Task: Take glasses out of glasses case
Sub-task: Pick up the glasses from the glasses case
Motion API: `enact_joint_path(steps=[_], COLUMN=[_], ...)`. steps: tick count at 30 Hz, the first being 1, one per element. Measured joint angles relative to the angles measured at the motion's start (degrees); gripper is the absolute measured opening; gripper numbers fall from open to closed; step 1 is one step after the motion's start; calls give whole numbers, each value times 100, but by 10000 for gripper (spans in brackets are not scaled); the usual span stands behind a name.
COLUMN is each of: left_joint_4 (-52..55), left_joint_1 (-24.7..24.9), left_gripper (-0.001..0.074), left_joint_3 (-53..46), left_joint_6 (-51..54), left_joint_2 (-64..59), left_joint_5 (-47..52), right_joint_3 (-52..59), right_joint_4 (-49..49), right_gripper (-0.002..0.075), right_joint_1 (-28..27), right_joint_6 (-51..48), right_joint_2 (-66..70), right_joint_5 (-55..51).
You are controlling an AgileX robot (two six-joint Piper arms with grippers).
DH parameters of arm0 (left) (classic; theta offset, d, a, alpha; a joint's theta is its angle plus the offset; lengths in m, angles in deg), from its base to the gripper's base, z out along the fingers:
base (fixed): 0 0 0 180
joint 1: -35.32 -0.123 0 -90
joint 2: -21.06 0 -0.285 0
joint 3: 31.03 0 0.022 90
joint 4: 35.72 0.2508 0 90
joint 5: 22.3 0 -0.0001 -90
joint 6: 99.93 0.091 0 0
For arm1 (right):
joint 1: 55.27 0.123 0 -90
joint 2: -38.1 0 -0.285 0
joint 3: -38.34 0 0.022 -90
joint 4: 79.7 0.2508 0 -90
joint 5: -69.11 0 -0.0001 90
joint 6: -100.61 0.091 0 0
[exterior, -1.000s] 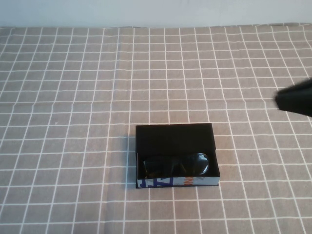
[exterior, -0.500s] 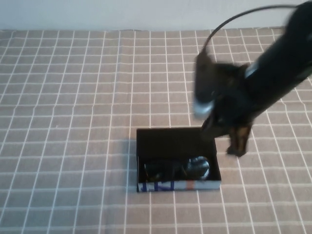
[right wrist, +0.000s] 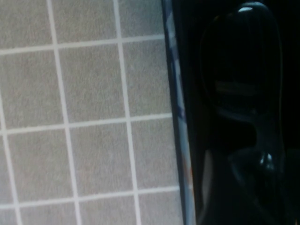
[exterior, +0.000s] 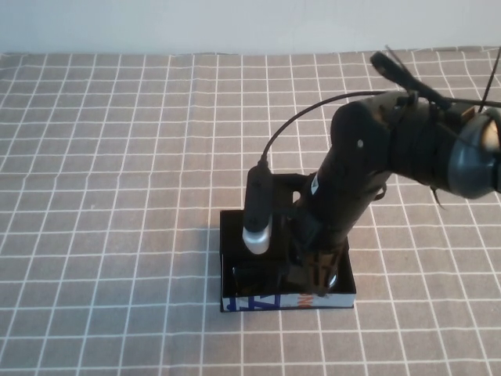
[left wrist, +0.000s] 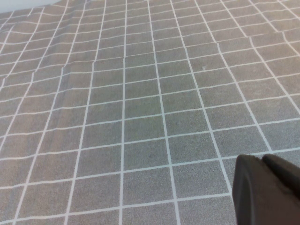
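the glasses (right wrist: 243,70) lie inside the glasses case (exterior: 235,301), along its printed white front side, on the grey checked cloth (exterior: 117,157) near the front of the table. the right gripper (exterior: 313,270) is reaching down toward the case right over the glasses, its own arm hiding the tips, so i cannot tell if its fingers are apart or closed. the left gripper (left wrist: 267,190) hangs over bare cloth away from the case; its fingers i cannot tell either.

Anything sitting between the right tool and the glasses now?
Nothing shows: in the high view the right tool is still above the glasses case right over the glasses. The left tool is parked over bare cloth.
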Motion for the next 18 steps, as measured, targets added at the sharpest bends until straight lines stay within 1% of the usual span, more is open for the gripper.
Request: enact_joint_path(steps=[1,4,18], left_joint_4=[0,0,0], left_joint_1=[0,0,0], left_gripper=[-4,-4,-4], left_joint_3=[0,0,0], left_joint_6=[0,0,0], left_joint_2=[0,0,0], left_joint_5=[0,0,0], right_joint_3=[0,-12,-50], right_joint_4=[14,24,39], right_gripper=[265,286,286], right_joint_1=[0,0,9], right_joint_6=[10,23,23], right_joint_2=[23,101,504], right_joint_5=[45,155,514])
